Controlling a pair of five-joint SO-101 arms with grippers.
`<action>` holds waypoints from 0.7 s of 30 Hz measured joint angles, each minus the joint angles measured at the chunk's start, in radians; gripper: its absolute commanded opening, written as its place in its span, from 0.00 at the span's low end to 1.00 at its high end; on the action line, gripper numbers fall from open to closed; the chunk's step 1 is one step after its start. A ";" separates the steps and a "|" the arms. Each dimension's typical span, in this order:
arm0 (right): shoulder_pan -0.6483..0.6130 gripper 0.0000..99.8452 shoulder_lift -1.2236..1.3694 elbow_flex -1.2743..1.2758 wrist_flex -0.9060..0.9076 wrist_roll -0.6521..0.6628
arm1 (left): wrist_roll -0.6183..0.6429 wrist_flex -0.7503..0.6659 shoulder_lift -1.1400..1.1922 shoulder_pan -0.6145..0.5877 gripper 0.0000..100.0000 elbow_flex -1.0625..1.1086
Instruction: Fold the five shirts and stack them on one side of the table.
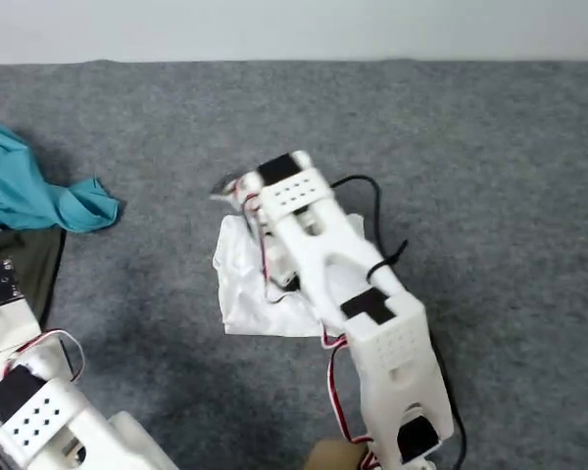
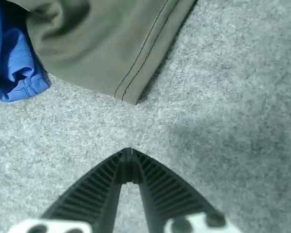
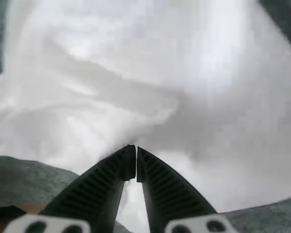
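Note:
A crumpled white shirt [image 1: 247, 289] lies mid-table on the grey carpet. My right arm [image 1: 372, 323] stretches over it, and its gripper [image 1: 229, 186] is over the shirt's middle. In the right wrist view the right gripper [image 3: 136, 151] is shut just above the white shirt [image 3: 150, 73], with no cloth visible between its tips. At the table's left lie a teal shirt [image 1: 29, 191] and an olive shirt [image 1: 24, 257]. My left gripper [image 2: 131, 154] is shut over bare carpet, short of the olive shirt's hem [image 2: 111, 43]. A blue shirt [image 2: 12, 63] is tucked beside the olive one.
My left arm [image 1: 34, 416] occupies the near left corner. Black and red cables [image 1: 372, 211] trail along the right arm. Bare grey carpet [image 1: 500, 176] covers the right half and the far side. The table's far edge meets a pale wall [image 1: 294, 29].

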 measured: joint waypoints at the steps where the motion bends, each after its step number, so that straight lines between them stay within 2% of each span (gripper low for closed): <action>1: -0.018 0.01 -0.012 0.018 0.000 0.000 | 0.000 0.000 0.000 0.000 0.00 0.000; 12: -0.216 0.01 -0.250 0.236 0.000 0.002 | 0.000 0.000 0.000 0.000 0.00 0.000; 17: -0.218 0.01 -0.359 0.247 0.000 0.002 | 0.000 0.000 0.000 0.000 0.00 0.000; 21: -0.169 0.01 -0.394 0.247 0.000 0.002 | 0.000 0.000 0.000 0.000 0.00 0.000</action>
